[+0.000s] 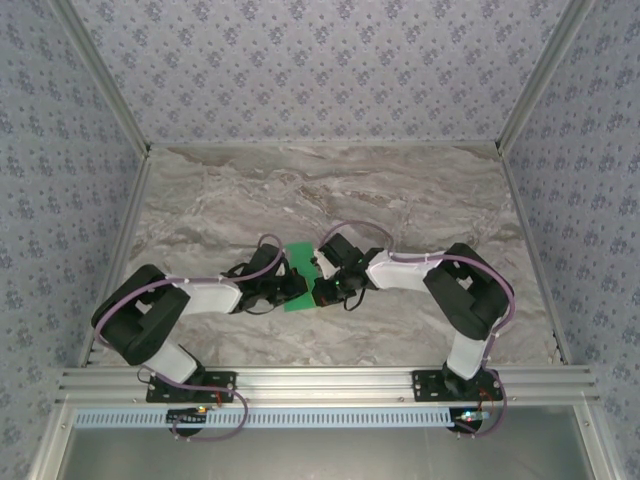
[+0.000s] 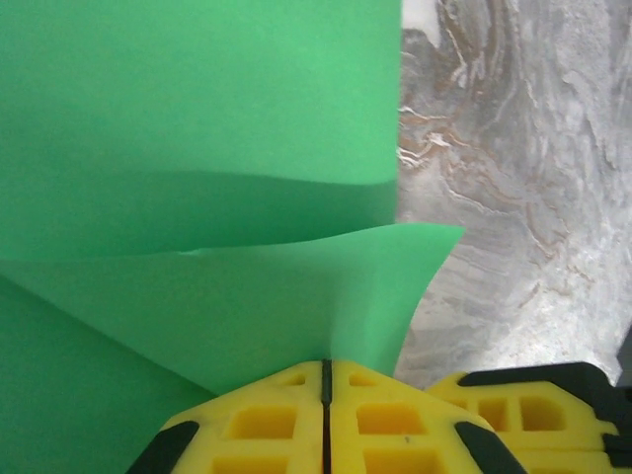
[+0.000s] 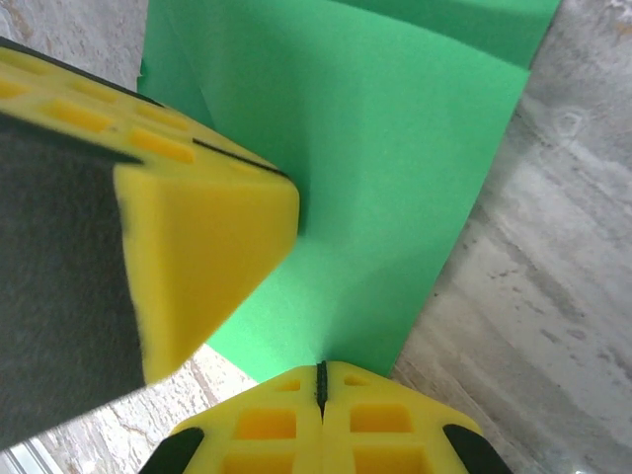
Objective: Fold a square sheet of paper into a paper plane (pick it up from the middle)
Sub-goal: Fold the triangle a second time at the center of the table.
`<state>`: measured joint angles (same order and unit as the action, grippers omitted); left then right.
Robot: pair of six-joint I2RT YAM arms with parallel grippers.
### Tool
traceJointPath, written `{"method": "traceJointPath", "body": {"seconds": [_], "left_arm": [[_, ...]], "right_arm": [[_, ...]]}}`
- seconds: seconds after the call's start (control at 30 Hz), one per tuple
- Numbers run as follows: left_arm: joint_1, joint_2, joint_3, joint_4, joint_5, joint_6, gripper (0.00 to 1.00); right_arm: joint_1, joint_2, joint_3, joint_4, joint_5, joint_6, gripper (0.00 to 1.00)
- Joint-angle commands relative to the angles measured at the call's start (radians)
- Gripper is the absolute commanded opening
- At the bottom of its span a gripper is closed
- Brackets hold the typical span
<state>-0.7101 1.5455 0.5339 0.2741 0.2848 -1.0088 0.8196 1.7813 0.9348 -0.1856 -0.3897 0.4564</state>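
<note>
— Two tools on one sheet: what are they doing?
— My left tool is closed, pinching a raised flap of the green paper right at the seam. My right tool is closed too, nipping the paper's near corner.
— And where is the paper?
— Mid-worktop, between both tools, partly folded, its far part lying on the marble. The tool tips sit just beside each other.
</note>
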Motion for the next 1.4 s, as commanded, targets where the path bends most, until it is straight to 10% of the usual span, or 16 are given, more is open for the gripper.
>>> {"method": "traceJointPath", "body": {"seconds": [0.0, 0.33, 0.87, 1.37], "left_arm": [[-0.013, 0.000, 0.006, 0.048, 0.053, 0.029, 0.11], [0.005, 0.060, -0.006, -0.034, -0.078, 0.035, 0.09], [0.360, -0.098, -0.057, -0.173, -0.100, 0.183, 0.08], [0.109, -0.084, 0.071, -0.098, 0.048, 0.177, 0.07]], "right_arm": [[0.001, 0.063, -0.016, -0.052, 0.041, 0.013, 0.00], [-0.002, 0.069, -0.030, -0.077, 0.062, 0.010, 0.00], [-0.012, 0.073, -0.071, -0.095, 0.078, -0.001, 0.00], [0.000, 0.085, -0.053, -0.103, 0.078, 0.005, 0.00]]}}
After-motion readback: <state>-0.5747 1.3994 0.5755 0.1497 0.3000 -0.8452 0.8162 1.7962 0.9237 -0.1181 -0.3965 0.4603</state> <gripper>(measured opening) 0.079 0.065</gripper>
